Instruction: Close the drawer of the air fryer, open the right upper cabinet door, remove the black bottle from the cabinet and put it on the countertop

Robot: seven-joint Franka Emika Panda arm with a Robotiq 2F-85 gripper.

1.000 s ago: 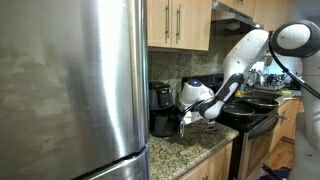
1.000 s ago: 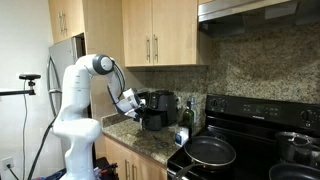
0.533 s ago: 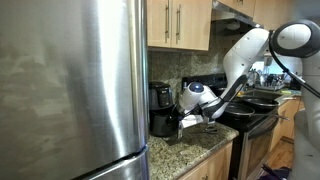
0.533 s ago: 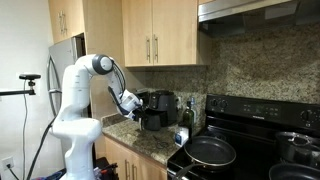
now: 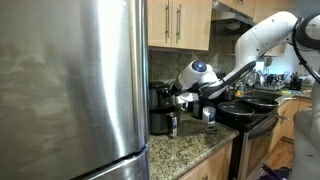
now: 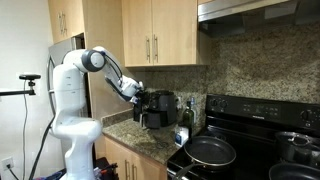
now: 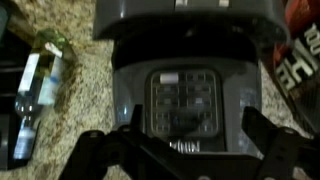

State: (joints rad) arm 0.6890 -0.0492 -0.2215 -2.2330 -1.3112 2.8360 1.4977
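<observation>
The black air fryer stands on the speckled granite countertop. From above, in the wrist view, its control panel with buttons faces the camera. My gripper hovers near the control panel, open and holding nothing. The right upper cabinet door is shut, so the cabinet's inside and the black bottle are hidden.
Two bottles stand on the countertop beside the fryer, and a red-and-black pack on its other side. A glass cup and a black stove with pans are close by. A steel fridge fills one side.
The arm has risen from low in front of the air fryer to near its control panel. The gripper stays open.
</observation>
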